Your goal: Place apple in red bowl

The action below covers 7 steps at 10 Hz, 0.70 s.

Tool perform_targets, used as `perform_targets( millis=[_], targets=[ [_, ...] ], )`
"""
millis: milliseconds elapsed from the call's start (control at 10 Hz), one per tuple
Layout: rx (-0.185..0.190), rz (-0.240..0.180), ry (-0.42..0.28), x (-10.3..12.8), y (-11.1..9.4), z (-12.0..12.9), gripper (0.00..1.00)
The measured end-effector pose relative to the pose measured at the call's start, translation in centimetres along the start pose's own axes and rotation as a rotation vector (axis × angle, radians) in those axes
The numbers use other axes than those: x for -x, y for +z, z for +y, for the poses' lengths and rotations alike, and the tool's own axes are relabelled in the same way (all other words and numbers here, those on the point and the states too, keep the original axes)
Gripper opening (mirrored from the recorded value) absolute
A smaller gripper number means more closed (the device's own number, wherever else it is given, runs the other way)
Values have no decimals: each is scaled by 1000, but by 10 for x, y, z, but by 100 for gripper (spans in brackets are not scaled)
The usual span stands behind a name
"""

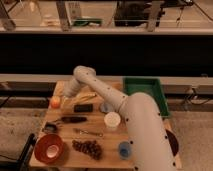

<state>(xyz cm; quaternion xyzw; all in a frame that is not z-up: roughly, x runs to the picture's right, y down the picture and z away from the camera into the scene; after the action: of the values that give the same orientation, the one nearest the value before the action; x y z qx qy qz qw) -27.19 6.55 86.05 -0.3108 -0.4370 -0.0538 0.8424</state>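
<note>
The apple (55,102) is small, round and red-orange, and is at the far left edge of the wooden table. My gripper (66,96) hangs from the white arm just right of the apple and close to it; I cannot tell whether it touches it. The red bowl (48,148) with a paler orange inside stands at the table's front left corner, well in front of the apple and with nothing in it.
On the wooden table (100,162) lie a black block (83,107), a dark utensil (70,120), a silver utensil (88,132), dark grapes (88,147), a white cup (112,120) and a blue item (124,149). A green tray (145,92) stands back right. A dark purple bowl (173,142) is partly hidden by the arm.
</note>
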Motion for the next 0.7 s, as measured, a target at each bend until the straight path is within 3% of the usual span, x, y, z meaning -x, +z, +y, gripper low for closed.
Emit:
perform_targets(
  millis=[100,300,700],
  targets=[
    [-4,-44,-11,20,-7,11,17],
    [-6,-83,-39,53,-17,29,17],
    [-13,-68,-63,87,-29,66,17]
  ],
)
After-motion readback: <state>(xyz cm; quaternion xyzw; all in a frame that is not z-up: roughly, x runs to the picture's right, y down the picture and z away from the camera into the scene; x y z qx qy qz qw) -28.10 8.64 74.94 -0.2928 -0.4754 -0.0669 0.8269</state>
